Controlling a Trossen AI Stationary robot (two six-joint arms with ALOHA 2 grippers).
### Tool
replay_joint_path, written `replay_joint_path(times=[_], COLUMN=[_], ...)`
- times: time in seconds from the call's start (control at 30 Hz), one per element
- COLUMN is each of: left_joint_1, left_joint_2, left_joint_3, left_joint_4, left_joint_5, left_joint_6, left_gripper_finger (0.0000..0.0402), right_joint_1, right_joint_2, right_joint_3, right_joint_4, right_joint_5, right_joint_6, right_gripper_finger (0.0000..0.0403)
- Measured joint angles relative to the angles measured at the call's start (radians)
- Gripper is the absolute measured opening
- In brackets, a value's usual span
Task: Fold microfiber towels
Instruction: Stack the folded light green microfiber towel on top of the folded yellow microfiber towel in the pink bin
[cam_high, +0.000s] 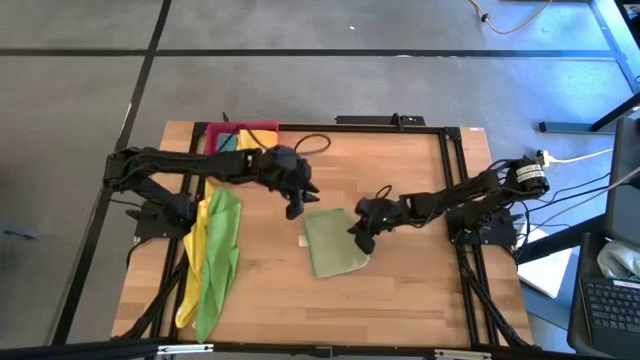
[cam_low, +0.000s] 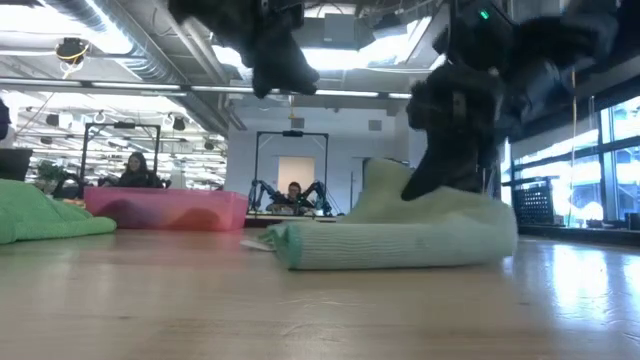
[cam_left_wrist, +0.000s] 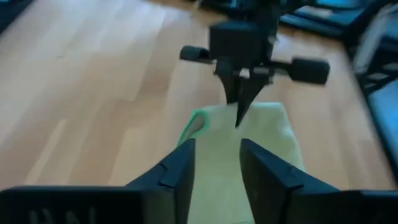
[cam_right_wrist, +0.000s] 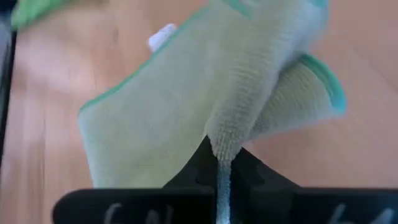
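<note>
two long towels, a yellow towel (cam_high: 193, 262) and a bright green towel (cam_high: 221, 255), lie side by side at nine o'clock on the wooden surface (cam_high: 400, 290). at eleven o'clock a pink-red tray (cam_high: 262, 129) holds more cloth. left hand (cam_high: 297, 204) hangs near centre, fingers parted, holding nothing. just right of it the pale olive-green towel (cam_high: 333, 243) lies folded; right hand (cam_high: 360, 237), at three o'clock of it, pinches its lifted edge tight.

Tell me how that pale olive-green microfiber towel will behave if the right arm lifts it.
The pale olive-green microfiber towel will probably flop: it already bunches where the right gripper pinches it. It looks light and thin. Its textured pile seems unlikely to slip from the shut jaws.
</note>
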Motion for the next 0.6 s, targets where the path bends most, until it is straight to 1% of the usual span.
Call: replay_joint_path(times=[0.1,0.17,0.23,0.37,0.6], left_joint_1=[0.063,0.091,0.113,0.14,0.151], left_joint_2=[0.022,0.034,0.049,0.089,0.199], left_joint_3=[0.0,0.0,0.0,0.0,0.0], left_joint_4=[0.047,0.042,0.038,0.044,0.057], left_joint_5=[0.164,0.258,0.329,0.407,0.551], left_joint_6=[0.045,0.09,0.11,0.167,0.225], left_gripper_finger=[0.0151,0.0169,0.0185,0.0203,0.0206], right_joint_1=[0.02,0.034,0.045,0.051,0.051], right_joint_2=[-0.002,-0.002,-0.002,-0.003,-0.004], right_joint_3=[0.106,0.162,0.215,0.282,0.318], right_joint_4=[-0.169,-0.255,-0.307,-0.347,-0.394], right_joint_5=[0.014,0.057,0.108,0.133,0.123], right_joint_6=[-0.135,-0.214,-0.287,-0.402,-0.463], right_gripper_finger=[0.0008,0.0008,0.0008,0.0008,0.0008])
